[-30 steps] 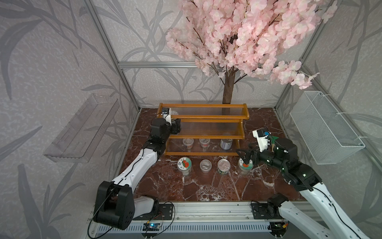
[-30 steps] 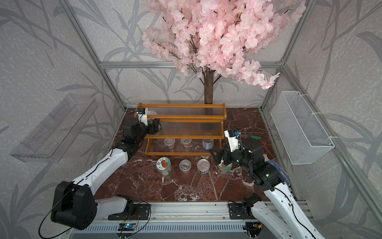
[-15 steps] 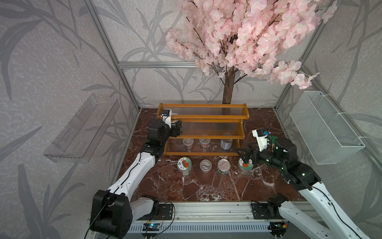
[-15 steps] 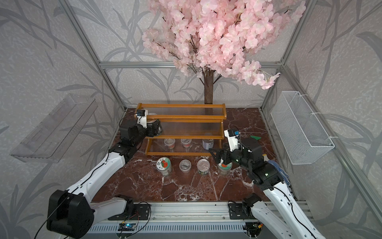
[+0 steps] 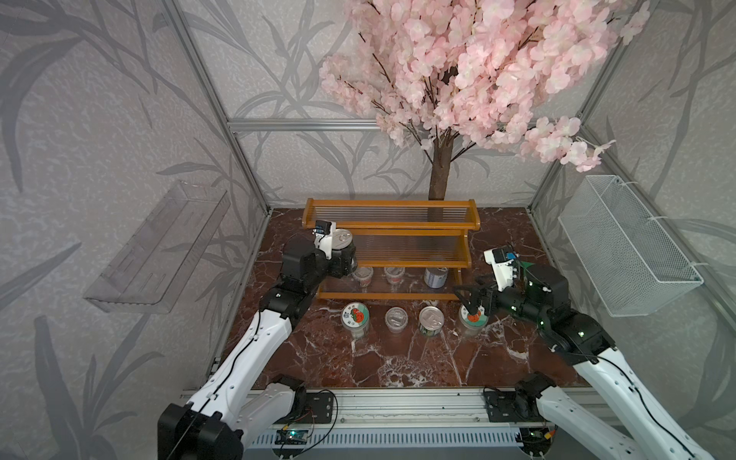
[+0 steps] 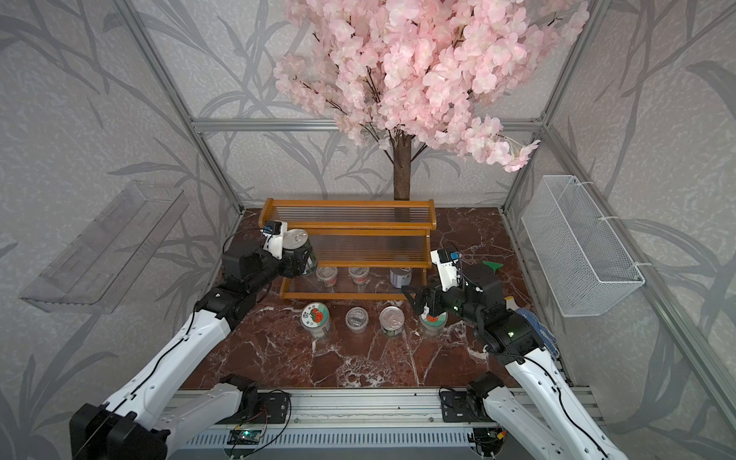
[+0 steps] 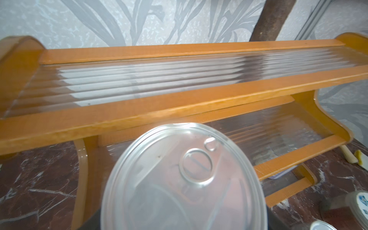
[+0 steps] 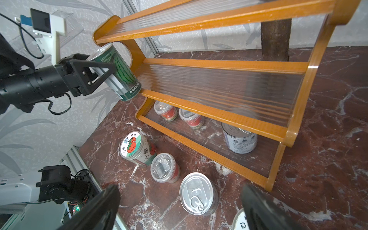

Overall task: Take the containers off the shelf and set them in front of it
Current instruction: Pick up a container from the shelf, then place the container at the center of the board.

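Now left jaws clamped on green tin (image 5: pixel 344 242) — tipped further at shelf (image 5: pixel 392 228) end; right jaws unchanged, apart.

Both top views hang high over the front rail (image 5: pixel 398 406), facing the back wall (image 5: pixel 318 167) and tilted down, far enough back to hold the whole marble floor (image 5: pixel 358 358) and the shelf (image 5: pixel 390 229); they share nearly everything, only nudged sideways. Left wrist camera sits right up against the lid of a tin (image 7: pixel 185 179), looking across it at the shelf's upper tiers and the tree trunk (image 7: pixel 268 18). Right wrist camera looks in low from the shelf's right end, rolled over, along the tiers toward the left arm (image 8: pixel 39 83); shelf and tin show in both wrist views
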